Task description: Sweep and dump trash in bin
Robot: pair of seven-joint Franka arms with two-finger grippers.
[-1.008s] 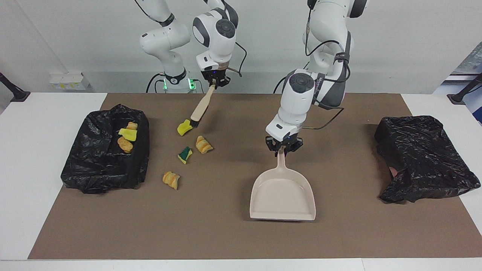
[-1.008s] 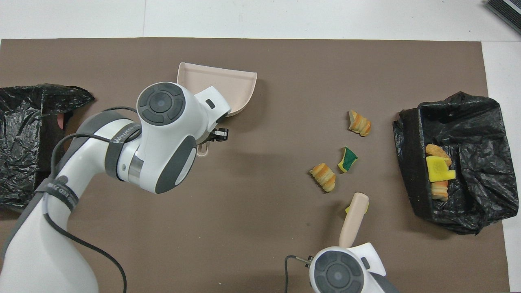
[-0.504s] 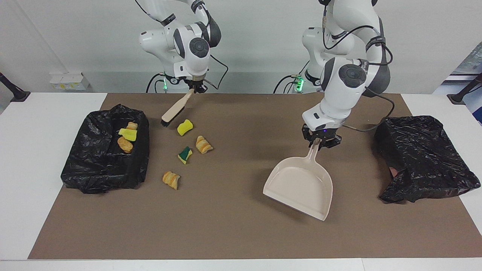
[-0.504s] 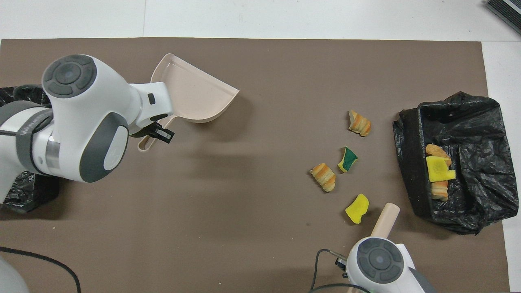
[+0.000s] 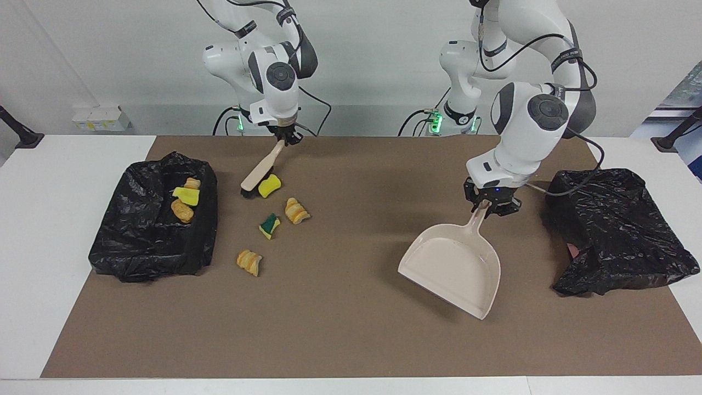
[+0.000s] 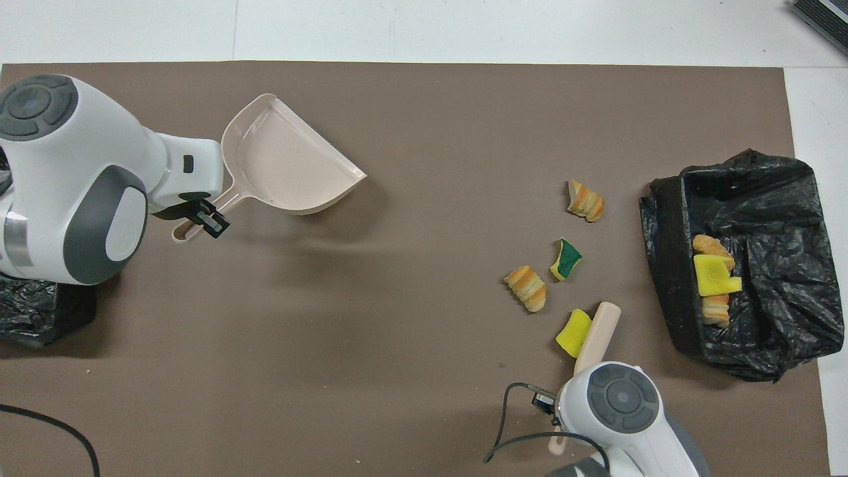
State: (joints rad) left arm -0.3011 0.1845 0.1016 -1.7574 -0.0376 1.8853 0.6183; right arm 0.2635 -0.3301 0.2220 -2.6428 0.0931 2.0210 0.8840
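Both pairs of jaws are clamped: we see the right gripper closed on the handle of a wooden brush, and the left gripper closed on the handle of the beige dustpan. Below the right jaws, the brush's bristle end sits just beside a yellow sponge chunk. Near it on the brown mat lie a green-and-yellow sponge bit and two striped orange-tan pastry lumps. Three more pieces rest in the black-lined bin at the right arm's end.
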